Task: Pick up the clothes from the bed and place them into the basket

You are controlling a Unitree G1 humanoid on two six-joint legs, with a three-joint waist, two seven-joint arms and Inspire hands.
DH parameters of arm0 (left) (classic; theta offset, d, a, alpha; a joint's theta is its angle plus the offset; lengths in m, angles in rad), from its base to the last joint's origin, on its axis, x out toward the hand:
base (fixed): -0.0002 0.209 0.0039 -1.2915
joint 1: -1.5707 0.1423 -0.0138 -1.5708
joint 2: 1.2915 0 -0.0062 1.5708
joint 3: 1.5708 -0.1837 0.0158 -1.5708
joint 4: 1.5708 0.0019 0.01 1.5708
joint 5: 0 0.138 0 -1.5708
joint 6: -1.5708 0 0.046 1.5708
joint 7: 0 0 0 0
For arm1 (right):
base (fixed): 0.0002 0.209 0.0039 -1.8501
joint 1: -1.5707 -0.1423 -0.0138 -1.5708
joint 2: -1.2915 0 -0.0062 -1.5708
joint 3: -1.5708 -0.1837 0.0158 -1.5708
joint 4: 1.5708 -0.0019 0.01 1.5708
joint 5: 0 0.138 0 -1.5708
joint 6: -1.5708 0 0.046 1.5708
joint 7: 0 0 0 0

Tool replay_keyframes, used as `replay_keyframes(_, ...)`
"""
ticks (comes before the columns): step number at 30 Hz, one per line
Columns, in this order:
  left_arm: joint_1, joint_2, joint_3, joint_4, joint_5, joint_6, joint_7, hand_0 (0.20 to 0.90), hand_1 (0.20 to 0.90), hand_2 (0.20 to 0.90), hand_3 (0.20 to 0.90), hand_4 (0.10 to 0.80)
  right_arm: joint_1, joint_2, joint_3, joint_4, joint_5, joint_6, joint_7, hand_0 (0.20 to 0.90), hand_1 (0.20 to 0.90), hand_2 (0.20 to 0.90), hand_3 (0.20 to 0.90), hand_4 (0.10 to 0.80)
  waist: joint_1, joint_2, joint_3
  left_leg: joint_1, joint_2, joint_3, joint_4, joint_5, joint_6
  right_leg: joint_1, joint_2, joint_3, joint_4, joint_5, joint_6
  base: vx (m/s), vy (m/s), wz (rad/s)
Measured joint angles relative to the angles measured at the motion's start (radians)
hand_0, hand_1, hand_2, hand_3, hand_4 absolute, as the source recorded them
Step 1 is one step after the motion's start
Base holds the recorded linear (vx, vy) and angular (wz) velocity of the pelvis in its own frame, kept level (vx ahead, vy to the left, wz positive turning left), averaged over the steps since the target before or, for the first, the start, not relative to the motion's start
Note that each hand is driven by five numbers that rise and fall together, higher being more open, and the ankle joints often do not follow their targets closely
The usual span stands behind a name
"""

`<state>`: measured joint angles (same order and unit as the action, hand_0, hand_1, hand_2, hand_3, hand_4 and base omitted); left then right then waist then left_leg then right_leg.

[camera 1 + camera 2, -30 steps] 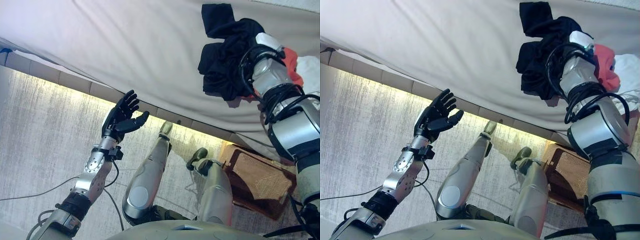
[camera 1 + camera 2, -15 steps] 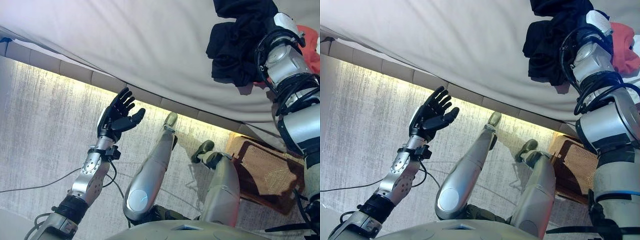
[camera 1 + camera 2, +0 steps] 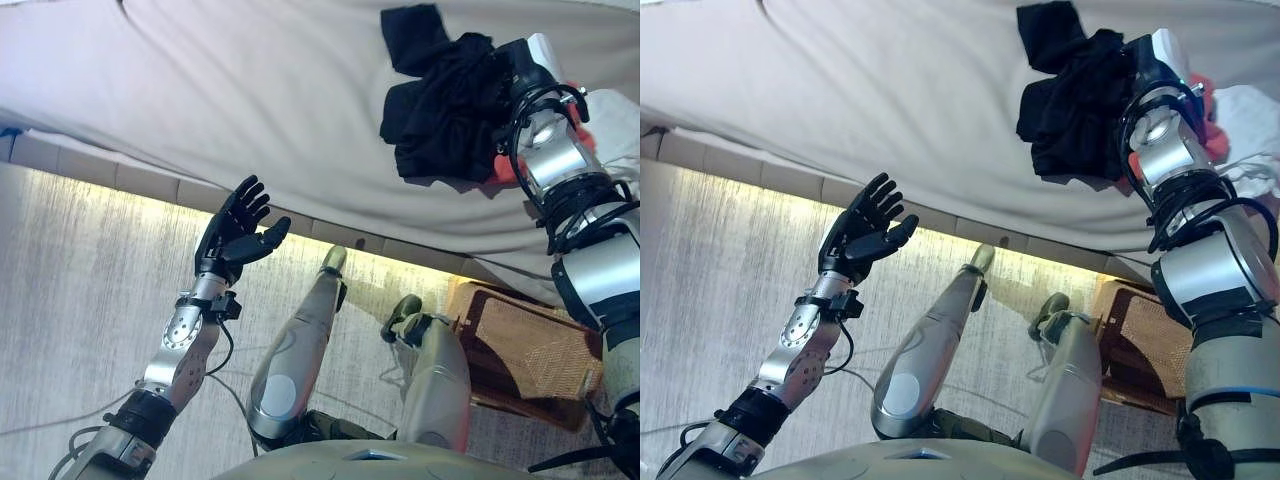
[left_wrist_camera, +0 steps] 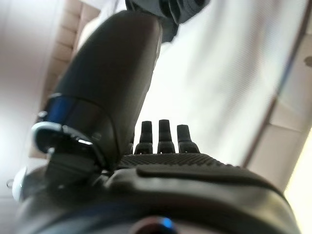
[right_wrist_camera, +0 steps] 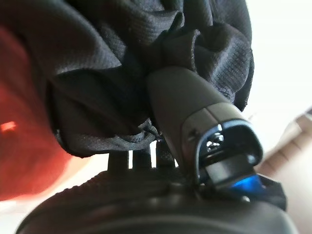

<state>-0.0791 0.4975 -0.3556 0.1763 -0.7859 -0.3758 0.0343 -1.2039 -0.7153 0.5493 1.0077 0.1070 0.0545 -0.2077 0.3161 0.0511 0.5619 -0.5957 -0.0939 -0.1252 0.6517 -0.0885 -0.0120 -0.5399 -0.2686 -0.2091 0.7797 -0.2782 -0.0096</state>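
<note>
A black garment (image 3: 440, 110) lies bunched in my right hand's closing grip on the white bed (image 3: 250, 90). In the right wrist view the thumb (image 5: 187, 107) presses into the black cloth (image 5: 112, 63) and the fingers are buried in it. A red garment (image 3: 505, 168) and a white one (image 3: 1250, 125) lie on the bed beside my right arm. The brown wicker basket (image 3: 525, 350) stands on the floor at the lower right, below the bed's edge. My left hand (image 3: 235, 232) is open and empty, held over the floor near the bed's edge; its fingers (image 4: 160, 134) are straight.
The bed's edge (image 3: 150, 180) runs across the view with a lit strip below it. Pale carpet (image 3: 70, 290) covers the floor on the left.
The camera has shifted between frames. My right hand has closed on the black garment, which still lies on the bed. My left hand has stayed open in the same pose.
</note>
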Motion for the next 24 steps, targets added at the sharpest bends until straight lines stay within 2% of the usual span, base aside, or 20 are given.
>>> replay_keyframes(4,-0.018,-0.013,0.003,0.023,0.002,0.0,-0.002,0.9,0.9,0.9,0.9,0.8,0.054,-0.019,-0.039,-0.024,0.082,-0.031,-0.003,0.3,0.3,0.3,0.2,0.1,-0.019,-0.003,0.001,0.117,0.005,0.016,-0.039,-0.014,0.006,0.115,0.003,0.003,-0.057,0.001,0.001,0.095,0.038,-0.12)
replay_keyframes(8,-0.019,-0.035,0.002,0.074,0.009,0.001,0.002,0.9,0.9,0.9,0.9,0.8,0.088,-0.034,-0.096,-0.065,0.145,-0.041,0.018,0.3,0.3,0.3,0.2,0.1,-0.041,-0.008,0.001,0.25,0.024,0.034,-0.096,-0.023,0.015,0.249,0.022,0.009,-0.148,0.024,0.034,0.107,0.045,-0.2)
replay_keyframes(11,-0.031,-0.05,0.002,0.087,0.049,0.007,0.019,0.9,0.9,0.9,0.9,0.8,0.091,-0.092,-0.128,-0.092,0.201,-0.062,0.059,0.3,0.3,0.3,0.2,0.1,-0.058,-0.012,0.0,0.346,0.043,0.056,-0.165,-0.019,0.015,0.345,0.041,0.01,-0.253,0.067,0.035,0.147,0.042,-0.29)
replay_keyframes(13,-0.031,-0.052,0.007,0.099,0.066,0.011,0.033,0.9,0.9,0.9,0.9,0.8,0.101,-0.111,-0.18,-0.111,0.237,-0.063,0.08,0.3,0.3,0.3,0.2,0.1,-0.076,-0.026,-0.007,0.435,0.048,0.077,-0.242,-0.009,0.018,0.425,0.052,0.023,-0.333,0.082,0.049,0.128,0.036,-0.36)
replay_keyframes(14,-0.033,-0.05,0.011,0.104,0.069,0.012,0.036,0.9,0.9,0.9,0.9,0.8,0.102,-0.126,-0.195,-0.116,0.251,-0.069,0.084,0.3,0.3,0.3,0.2,0.1,-0.083,-0.044,-0.024,0.462,0.051,0.095,-0.27,-0.006,0.021,0.442,0.054,0.035,-0.366,0.099,0.062,0.086,0.051,-0.37)
replay_keyframes(16,-0.039,-0.051,0.025,0.108,0.069,0.027,0.036,0.9,0.9,0.9,0.9,0.8,0.111,-0.164,-0.231,-0.14,0.266,-0.071,0.113,0.3,0.3,0.3,0.2,0.1,-0.104,-0.057,-0.03,0.531,0.057,0.105,-0.337,0.013,0.018,0.512,0.072,0.038,-0.451,0.146,0.074,0.03,0.057,-0.31)
replay_keyframes(18,-0.038,-0.051,0.026,0.113,0.069,0.027,0.032,0.9,0.9,0.9,0.9,0.8,0.132,-0.204,-0.251,-0.165,0.268,-0.072,0.123,0.3,0.3,0.3,0.2,0.1,-0.13,-0.083,-0.067,0.56,0.059,0.12,-0.386,0.023,0.024,0.541,0.078,0.049,-0.522,0.176,0.085,0.0,0.067,-0.32)
replay_keyframes(19,-0.041,-0.05,0.026,0.114,0.069,0.027,0.022,0.9,0.9,0.9,0.9,0.8,0.149,-0.233,-0.273,-0.185,0.27,-0.072,0.13,0.3,0.3,0.3,0.2,0.1,-0.155,-0.1,-0.09,0.577,0.061,0.134,-0.414,0.026,0.027,0.554,0.09,0.062,-0.563,0.204,0.083,0.011,0.059,-0.32)
replay_keyframes(22,-0.056,-0.051,0.022,0.152,0.07,0.026,-0.01,0.9,0.9,0.9,0.9,0.8,0.18,-0.269,-0.321,-0.199,0.274,-0.075,0.13,0.3,0.3,0.3,0.2,0.1,-0.202,-0.119,-0.12,0.624,0.061,0.167,-0.463,0.033,0.03,0.593,0.093,0.088,-0.625,0.239,0.086,0.033,0.034,-0.39)
replay_keyframes(24,-0.056,-0.051,0.018,0.221,0.07,0.026,-0.035,0.9,0.9,0.9,0.9,0.8,0.289,-0.292,-0.38,-0.24,0.276,-0.083,0.129,0.3,0.3,0.3,0.2,0.1,-0.238,-0.134,-0.191,0.637,0.061,0.193,-0.506,0.034,0.03,0.602,0.097,0.114,-0.686,0.27,0.09,0.012,-0.018,-0.4)
